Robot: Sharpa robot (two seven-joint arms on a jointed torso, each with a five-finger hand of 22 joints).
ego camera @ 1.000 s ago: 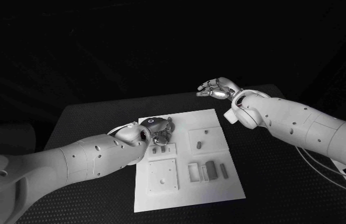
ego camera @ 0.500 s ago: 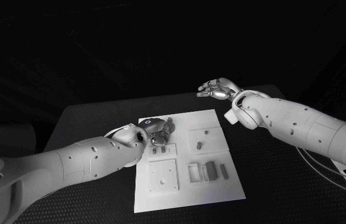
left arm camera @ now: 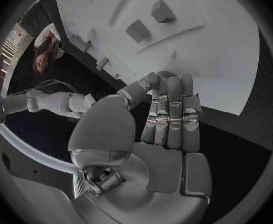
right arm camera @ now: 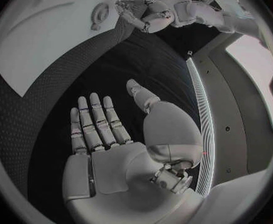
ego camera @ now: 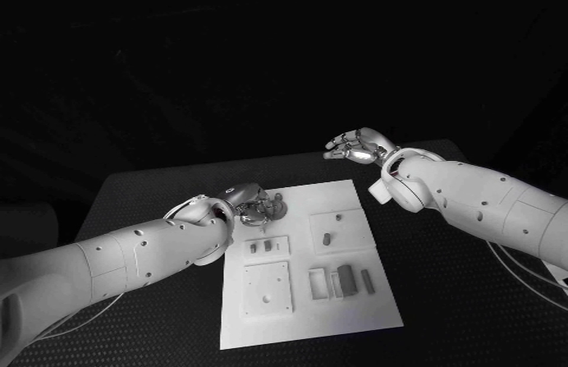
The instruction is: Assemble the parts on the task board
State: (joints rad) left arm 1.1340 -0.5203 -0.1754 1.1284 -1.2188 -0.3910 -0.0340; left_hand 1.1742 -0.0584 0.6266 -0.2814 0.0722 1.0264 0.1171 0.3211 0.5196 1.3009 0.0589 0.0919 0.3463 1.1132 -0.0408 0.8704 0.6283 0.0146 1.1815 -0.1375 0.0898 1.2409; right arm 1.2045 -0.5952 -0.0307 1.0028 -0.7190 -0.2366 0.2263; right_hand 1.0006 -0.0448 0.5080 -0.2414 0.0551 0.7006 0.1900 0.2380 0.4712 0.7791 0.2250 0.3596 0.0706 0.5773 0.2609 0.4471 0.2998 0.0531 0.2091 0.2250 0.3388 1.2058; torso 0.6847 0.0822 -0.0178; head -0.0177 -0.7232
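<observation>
The task board (ego camera: 310,260) is lying mid-counter, parts (ego camera: 345,278) sitting spread across it, so assembly is looking barely begun. The left hand (ego camera: 254,204) is hovering at the board's far-left corner, fingers pressed together, seemingly holding a small part. The right hand (ego camera: 359,145) is waiting spread beyond the far edge.

The left hand (ego camera: 252,204) hides the task board's (ego camera: 343,305) far left corner; its grip is unclear.
</observation>
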